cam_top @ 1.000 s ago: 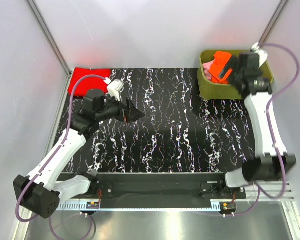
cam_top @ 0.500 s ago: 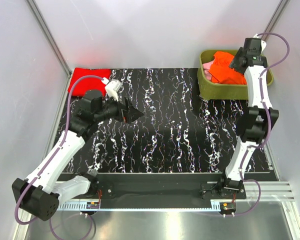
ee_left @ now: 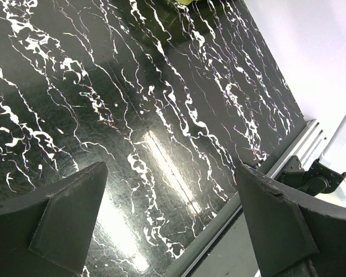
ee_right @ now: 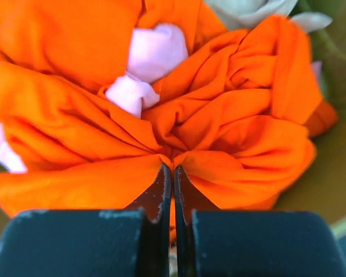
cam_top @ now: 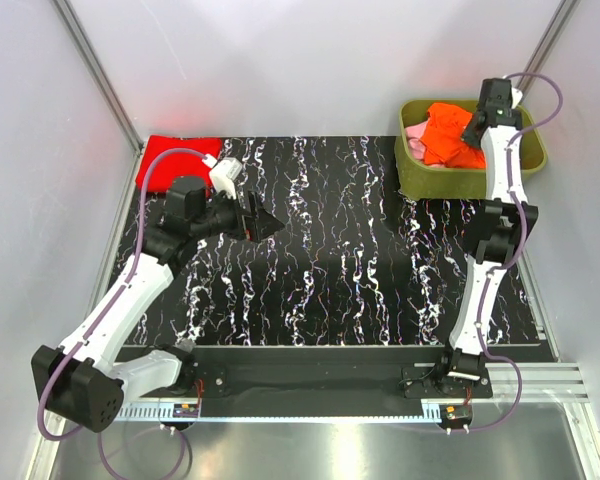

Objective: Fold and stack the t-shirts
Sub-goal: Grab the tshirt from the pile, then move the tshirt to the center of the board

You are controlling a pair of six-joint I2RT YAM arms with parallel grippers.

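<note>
An olive-green rectangular plastic tub (cam_top: 435, 183) sits at a far corner of a black table with white marble veining (cam_top: 360, 290), on the right arm's side. Inside the tub lies a crumpled heap of shirts. A bright orange soft cloth t-shirt (cam_top: 445, 135) is on top, and a pale pink soft cloth t-shirt (cam_top: 414, 133) shows beside it, against the tub wall that faces the middle of the table. The right arm stands tall just in front of the tub and bends over its rim, so the right gripper (cam_top: 475, 132) points down into the tub. Seen from the right wrist camera, its two dark fingers are clenched together on a fold of the orange t-shirt, with creases fanning out from the pinch. Lumps of pink cloth poke through the orange folds beyond the pinch, and a bit of whitish beige cloth (ee_right: 242, 7) shows at the far edge of the heap. A folded red soft cloth t-shirt (cam_top: 175, 158) lies flat well apart from the tub, at the table's other far corner, level with the tub. The left gripper (cam_top: 265, 222) hovers over the table well away from the tub, nearer the red t-shirt, its tip aimed toward the tub's side. Its jaws stand wide apart, released, with the marbled table seen between them.
</note>
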